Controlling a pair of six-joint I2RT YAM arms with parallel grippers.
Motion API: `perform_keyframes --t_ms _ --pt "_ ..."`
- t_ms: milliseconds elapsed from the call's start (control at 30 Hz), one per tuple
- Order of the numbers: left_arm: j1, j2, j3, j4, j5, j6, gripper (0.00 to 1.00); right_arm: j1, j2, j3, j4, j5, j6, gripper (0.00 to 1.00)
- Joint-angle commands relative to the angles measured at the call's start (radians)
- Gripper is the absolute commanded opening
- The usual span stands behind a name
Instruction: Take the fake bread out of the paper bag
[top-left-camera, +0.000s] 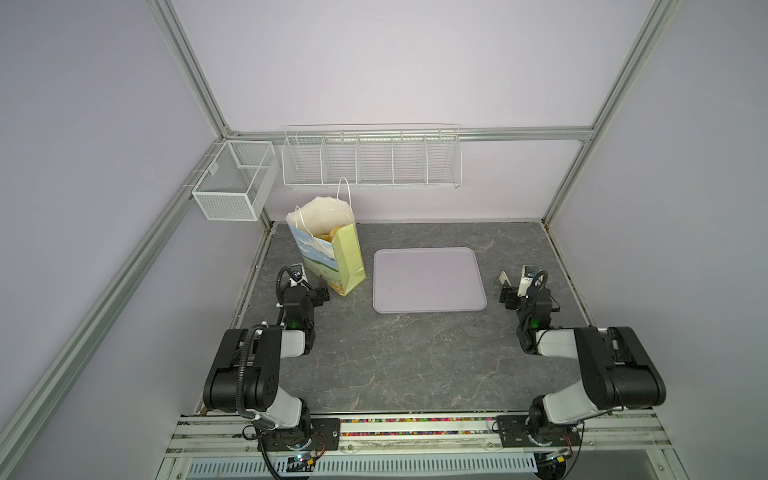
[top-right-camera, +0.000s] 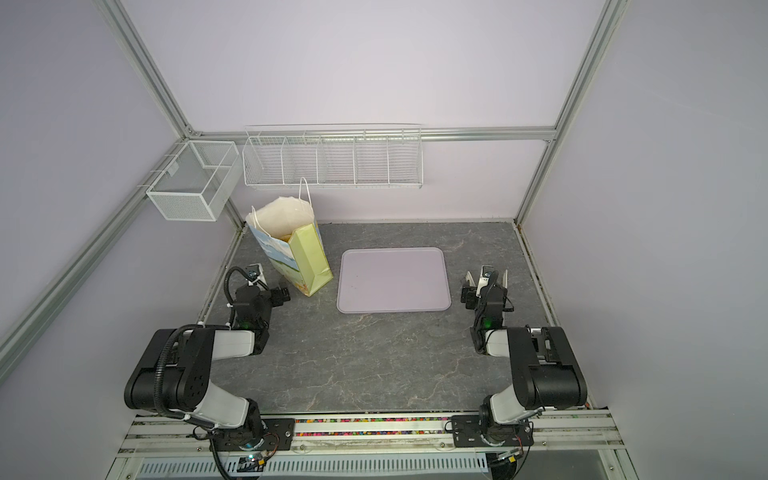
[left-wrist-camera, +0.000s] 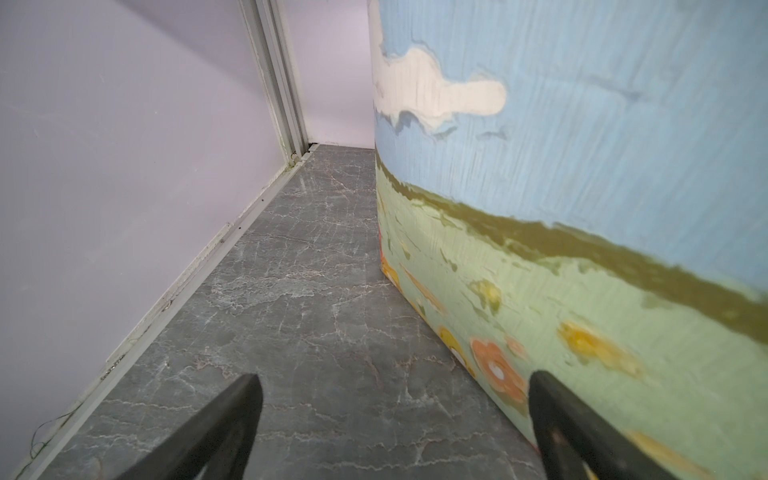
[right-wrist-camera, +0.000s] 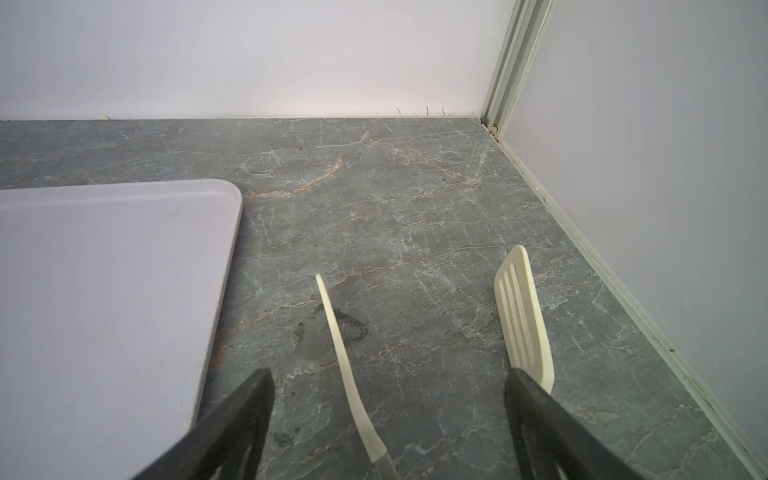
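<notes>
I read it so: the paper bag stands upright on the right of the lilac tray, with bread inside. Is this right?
Not quite: the paper bag stands on the left of the tray, not the right; both top views show it. It is upright, with fake bread inside.

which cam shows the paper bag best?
Both top views: the paper bag stands whole, mouth open, a sliver of fake bread inside. Left wrist shows only its printed face; right wrist shows none of it.

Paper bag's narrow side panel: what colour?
Plain pale yellow-green; the paper bag shows it best in a top view.
</notes>
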Motion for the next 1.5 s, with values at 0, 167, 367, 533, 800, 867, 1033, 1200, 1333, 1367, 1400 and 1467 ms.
perform_keyframes --t_ms 0,167,367,533,800,867,1033,1200,1333,1367,1400,1467 --pt "0.005 0.009 -0.006 0.024 0.008 0.001 0.99 0.005 0.009 -0.011 0.029 0.007 -0.02 0.89" --pt "0.005 0.008 -0.005 0.024 0.009 0.001 0.99 0.004 0.009 -0.012 0.029 0.007 -0.021 0.89" --pt "0.005 0.008 -0.004 0.024 0.009 0.001 0.99 0.004 0.008 -0.012 0.029 0.007 -0.02 0.89" --pt "0.005 0.008 -0.004 0.022 0.009 0.0 0.99 0.004 0.01 -0.011 0.029 0.008 -0.021 0.89" --pt "0.005 -0.003 -0.015 0.033 -0.003 -0.003 0.99 0.004 0.01 -0.012 0.029 0.007 -0.021 0.89" --pt "0.005 -0.028 -0.031 0.045 -0.011 -0.009 0.99 0.004 0.009 -0.012 0.029 0.007 -0.02 0.89" --pt "0.005 -0.18 -0.032 -0.097 -0.029 -0.029 1.0 0.003 0.006 -0.015 0.033 0.007 -0.02 0.89" --pt "0.005 -0.381 0.026 -0.378 0.015 -0.094 0.97 0.005 -0.123 0.07 -0.219 -0.027 -0.03 0.89" --pt "-0.004 -0.5 0.075 -0.576 0.115 -0.19 0.89 0.004 -0.218 0.249 -0.589 -0.025 -0.005 0.89" --pt "-0.012 -0.526 0.077 -0.609 0.126 -0.217 0.87 0.004 -0.232 0.292 -0.672 -0.019 0.009 0.89" --pt "-0.021 -0.55 0.076 -0.63 0.136 -0.235 0.86 0.003 -0.239 0.327 -0.738 -0.01 0.021 0.89" --pt "-0.06 -0.599 0.072 -0.671 0.14 -0.256 0.83 0.002 -0.237 0.409 -0.892 0.008 0.044 0.89"
